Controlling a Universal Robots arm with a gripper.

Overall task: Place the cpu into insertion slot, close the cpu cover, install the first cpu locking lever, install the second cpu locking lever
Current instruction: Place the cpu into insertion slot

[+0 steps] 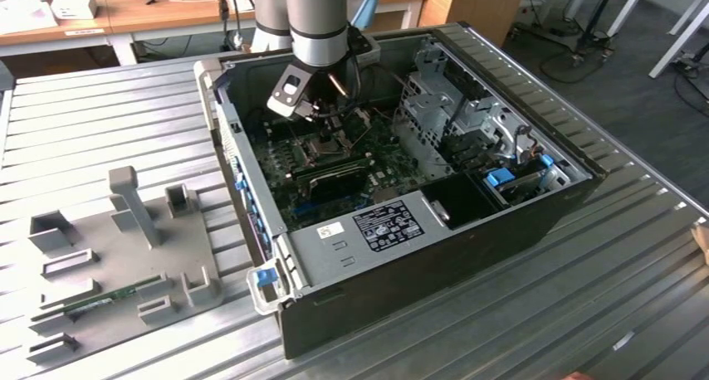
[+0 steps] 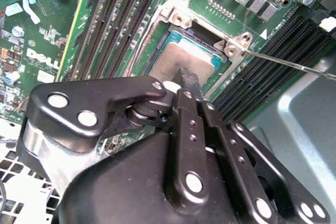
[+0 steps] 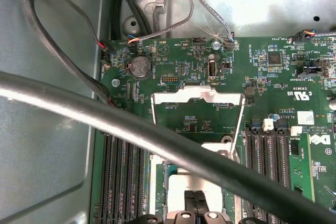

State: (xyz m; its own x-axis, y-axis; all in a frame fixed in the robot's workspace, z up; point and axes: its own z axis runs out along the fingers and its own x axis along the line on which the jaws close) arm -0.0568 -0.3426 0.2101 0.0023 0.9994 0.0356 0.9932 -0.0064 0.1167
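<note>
The cpu (image 2: 173, 59) lies flat in the insertion slot (image 2: 176, 11), its pale metal top showing inside the silver rim. My gripper (image 2: 189, 74) hovers right over the cpu's edge with its fingers shut together and nothing between them; I cannot tell if the tips touch the chip. In the first wrist view the cpu cover (image 3: 197, 94) is swung open away from the cpu (image 3: 176, 187), with green board visible through its cut-out, and the gripper (image 3: 197, 202) is over the chip. One thin locking lever (image 2: 294, 62) juts free from the socket's corner. In the exterior view the gripper (image 1: 324, 135) is above the slot (image 1: 314, 153).
Long black memory slots (image 2: 121, 19) flank the socket on both sides. A thick grey cable (image 3: 131, 124) crosses the first wrist view. The case walls (image 1: 227, 139) and a drive cage (image 1: 454, 123) hem the arm in. A grey fixture plate (image 1: 122, 255) lies at the exterior view's left.
</note>
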